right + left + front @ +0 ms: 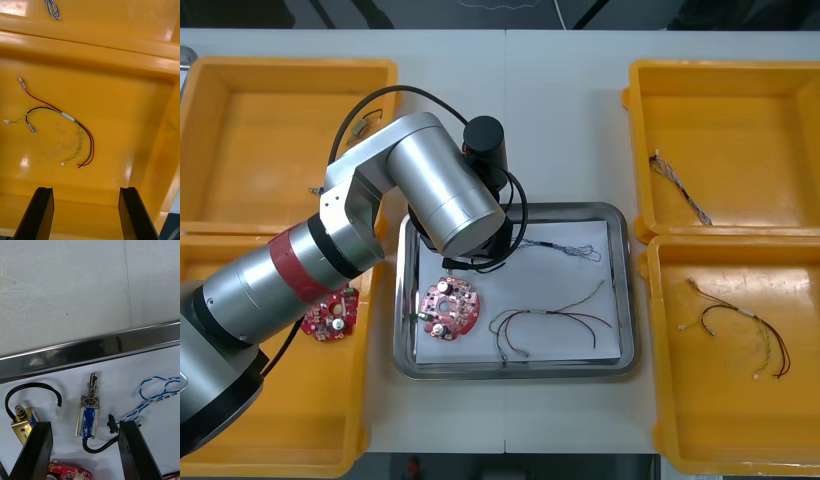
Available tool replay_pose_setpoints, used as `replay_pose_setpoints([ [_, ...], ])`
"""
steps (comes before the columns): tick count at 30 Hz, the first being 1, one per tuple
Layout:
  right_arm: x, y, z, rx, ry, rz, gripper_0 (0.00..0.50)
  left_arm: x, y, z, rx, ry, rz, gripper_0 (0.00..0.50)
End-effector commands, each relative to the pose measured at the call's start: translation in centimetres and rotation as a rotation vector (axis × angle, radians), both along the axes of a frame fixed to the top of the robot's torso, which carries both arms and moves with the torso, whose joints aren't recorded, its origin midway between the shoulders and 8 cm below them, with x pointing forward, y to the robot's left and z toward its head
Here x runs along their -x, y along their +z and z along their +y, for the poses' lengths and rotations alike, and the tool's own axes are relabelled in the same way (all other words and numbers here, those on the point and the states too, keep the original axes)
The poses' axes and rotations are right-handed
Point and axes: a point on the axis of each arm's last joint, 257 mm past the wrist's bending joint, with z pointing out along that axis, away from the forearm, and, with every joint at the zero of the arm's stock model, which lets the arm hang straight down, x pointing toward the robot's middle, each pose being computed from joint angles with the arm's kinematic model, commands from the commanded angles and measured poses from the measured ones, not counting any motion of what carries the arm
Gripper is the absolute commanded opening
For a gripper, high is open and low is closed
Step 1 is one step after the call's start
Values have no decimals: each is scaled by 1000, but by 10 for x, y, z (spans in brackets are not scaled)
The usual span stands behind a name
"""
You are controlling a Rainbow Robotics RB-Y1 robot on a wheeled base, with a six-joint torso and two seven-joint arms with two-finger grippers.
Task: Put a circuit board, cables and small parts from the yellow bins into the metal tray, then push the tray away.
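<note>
My left gripper (85,424) is spread wide, low over the white inside of the metal tray (90,348), close to its far rim. A small metal part (88,416) with a spring and a blue body lies between the fingers and touches neither. A brass-coloured metal part (23,423) with a looped black lead sits just beside one finger. The blue and white cable (157,392) trails off past the other.

The circuit board (448,307) lies in the tray's near-left area, with the red and yellow cable (550,322) just beside it. In the front view the left arm reaches over the tray's far-left corner.

My right gripper (85,189) is wide too and holds nothing. It hangs over the near right yellow bin (123,93). A red, yellow and black cable (75,125) lies on the bin floor, well apart from the fingers.
</note>
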Motion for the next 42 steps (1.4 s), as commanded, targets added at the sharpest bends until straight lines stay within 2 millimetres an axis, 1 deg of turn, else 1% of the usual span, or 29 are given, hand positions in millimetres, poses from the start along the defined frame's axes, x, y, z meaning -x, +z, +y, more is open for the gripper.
replay_pose_setpoints([
  [1, 4, 9, -8, -33, -125, -25, 500, 8, 2, -21, 58, 27, -6, 500],
  [4, 3, 8, -11, -38, -169, -27, 500, 9, 7, -21, 61, 28, -10, 500],
  [6, 3, 7, -12, -31, -176, -26, 500, 10, 13, -19, 59, 31, -12, 500],
  [10, 3, 6, -9, -36, -176, -24, 500, 14, 39, -8, 75, 52, -13, 500],
  [11, 3, 6, -8, -35, -171, -25, 500, 14, 43, -6, 77, 56, -13, 500],
  [14, 2, 8, 1, -28, -147, -33, 500, 14, 68, 8, 99, 76, -23, 500],
  [15, 2, 8, 3, -26, -141, -33, 500, 15, 72, 11, 101, 78, -23, 500],
  [17, -1, 8, 11, -16, -120, -35, 500, 15, 87, 25, 110, 91, -23, 500],
  [18, -1, 8, 14, -17, -113, -33, 500, 16, 92, 29, 112, 92, -24, 500],
  [20, -3, 9, 28, -9, -73, -36, 500, 16, 107, 48, 111, 101, -25, 500],
  [21, -4, 9, 31, -6, -60, -37, 500, 16, 110, 53, 106, 102, -25, 500],
  [23, -8, 12, 51, -1, 5, -45, 500, 20, 120, 76, 81, 108, -12, 500],
  [24, -9, 13, 56, 0, 20, -49, 500, 20, 123, 82, 74, 110, -14, 500],
  [26, -13, 16, 74, 2, 78, -56, 500, 17, 134, 97, 71, 101, -27, 500],
  [28, -17, 17, 88, 3, 120, -56, 500, 16, 142, 109, 77, 107, -29, 500],
  [29, -18, 17, 93, 2, 134, -57, 500, 16, 143, 112, 77, 109, -27, 500],
  [32, -25, 21, 123, 15, 231, -62, 500, 16, 152, 135, 78, 124, -30, 500],
  [33, -25, 21, 129, 15, 249, -63, 500, 16, 154, 139, 74, 121, -32, 500],
  [34, -27, 22, 138, 20, 277, -62, 500, 16, 156, 147, 72, 119, -31, 500],
  [35, -27, 22, 138, 20, 277, -62, 500, 16, 156, 147, 72, 119, -31, 500],
  [36, -29, 23, 153, 31, 329, -62, 500, 16, 158, 161, 70, 121, -33, 500],
  [37, -29, 23, 157, 36, 344, -62, 500, 15, 160, 164, 70, 118, -37, 500],
  [38, -30, 24, 173, 48, 396, -64, 500, 16, 161, 177, 59, 116, -38, 500],
  [39, -31, 25, 178, 51, 413, -65, 500, 16, 161, 181, 55, 114, -40, 500],
  [40, -31, 25, 190, 60, 452, -68, 500, 16, 162, 190, 41, 109, -43, 500],
  [41, -32, 24, 196, 65, 472, -65, 500, 17, 162, 196, 34, 110, -43, 500],
  [42, -32, 23, 209, 72, 509, -63, 500, 17, 162, 204, 26, 109, -43, 500],
])
